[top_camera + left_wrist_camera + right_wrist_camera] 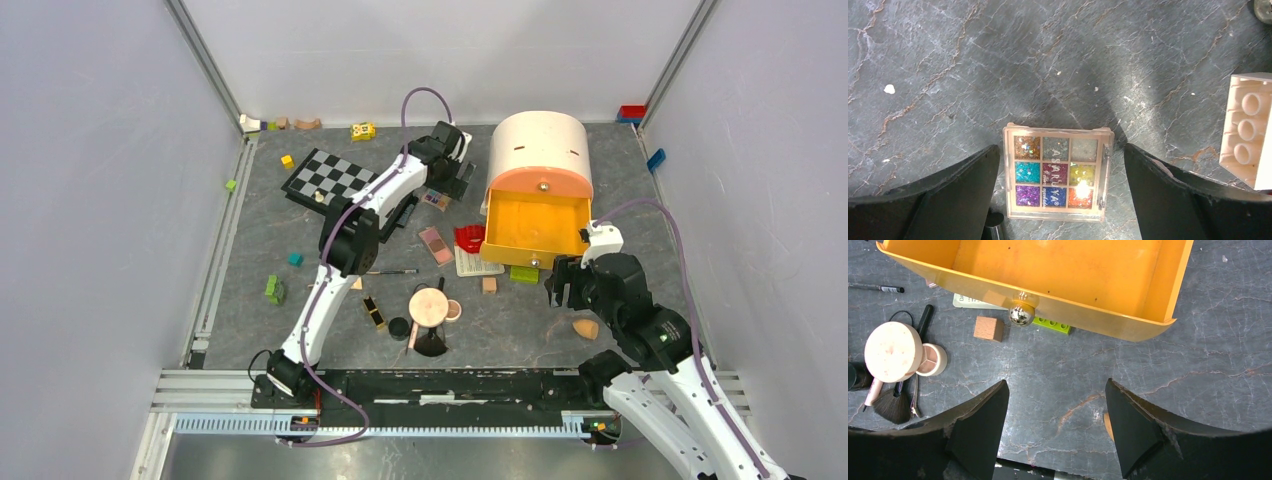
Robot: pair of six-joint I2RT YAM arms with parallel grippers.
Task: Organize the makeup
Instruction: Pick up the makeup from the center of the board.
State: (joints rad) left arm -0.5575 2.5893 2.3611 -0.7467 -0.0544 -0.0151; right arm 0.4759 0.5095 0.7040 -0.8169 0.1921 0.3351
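While the makeup is lying scattered over the grey counter [520,330], I am holding my left end effector [1060,148] with its jaws spread wide, one on each side of the multicolour palette [1057,172]. The palette is lying flat, its clear lid closed, and a white toy brick [1248,132] is sitting well off to one side of it. I am keeping my right end effector [1055,382] spread as well, pinching nothing, over bare counter just in front of the open yellow drawer [1108,322]. A wooden block [988,328] and a green brick [1053,326] are sitting by the drawer's front wall. Beyond my right end effector's left finger, the round peach compact [893,351] is resting over a black-handled brush [894,407]. The orange teardrop sponge [586,328] is lying just beside the other finger. The pink palette [435,244] and the black-gold tube [374,313] are lying apart near mid-counter.
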